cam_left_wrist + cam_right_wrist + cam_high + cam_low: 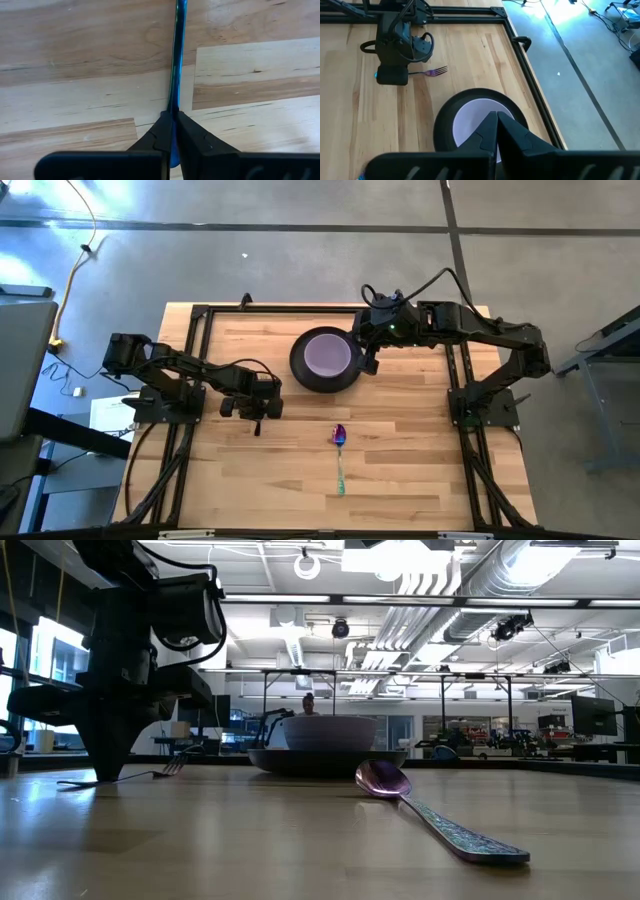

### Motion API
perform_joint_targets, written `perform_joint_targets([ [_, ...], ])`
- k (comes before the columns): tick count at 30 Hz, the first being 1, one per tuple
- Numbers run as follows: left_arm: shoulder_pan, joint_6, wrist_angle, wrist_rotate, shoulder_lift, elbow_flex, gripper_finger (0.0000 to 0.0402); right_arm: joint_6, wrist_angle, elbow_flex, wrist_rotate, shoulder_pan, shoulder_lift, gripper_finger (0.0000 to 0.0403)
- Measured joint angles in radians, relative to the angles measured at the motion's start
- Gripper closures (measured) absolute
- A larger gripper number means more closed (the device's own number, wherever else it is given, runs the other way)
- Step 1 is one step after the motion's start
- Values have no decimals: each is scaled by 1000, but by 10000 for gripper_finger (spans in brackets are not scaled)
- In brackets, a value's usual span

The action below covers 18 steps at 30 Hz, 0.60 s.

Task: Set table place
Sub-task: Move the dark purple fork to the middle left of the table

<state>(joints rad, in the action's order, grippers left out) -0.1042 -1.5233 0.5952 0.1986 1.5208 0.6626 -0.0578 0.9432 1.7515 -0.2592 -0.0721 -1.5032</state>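
Over on the left of the table (400,480), the left gripper (173,131) is down at the wood with its fingers pinched tight on the handle of the fork (431,72). The fork lies flat, its tines pointing toward the far edge, so this looks like the fork-placing step, the piece brought to rest left of the plate.

Moving right, the dark plate (300,370) sits toward the far middle with the lavender bowl (328,353) inside it. Nearer than the plate and a little right of centre lies the spoon (340,457), purple head toward the plate, handle running toward the near edge, well apart from the fork.

Further right, the right gripper (496,131) hangs over the plate's right rim, fingers pressed together on nothing that I can see.

As I judge it, the next move is for the left fingers to part and lift straight up, so the fork is not dragged, once it lies straight beside the plate.
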Motion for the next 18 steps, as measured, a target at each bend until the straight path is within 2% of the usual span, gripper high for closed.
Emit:
perform_joint_targets([
  [11,-1,8,107,-65,8,77,394,-3,0,0,0,0,0,403],
  [18,-1,8,140,-38,6,90,394,-2,0,0,0,0,0,403],
])
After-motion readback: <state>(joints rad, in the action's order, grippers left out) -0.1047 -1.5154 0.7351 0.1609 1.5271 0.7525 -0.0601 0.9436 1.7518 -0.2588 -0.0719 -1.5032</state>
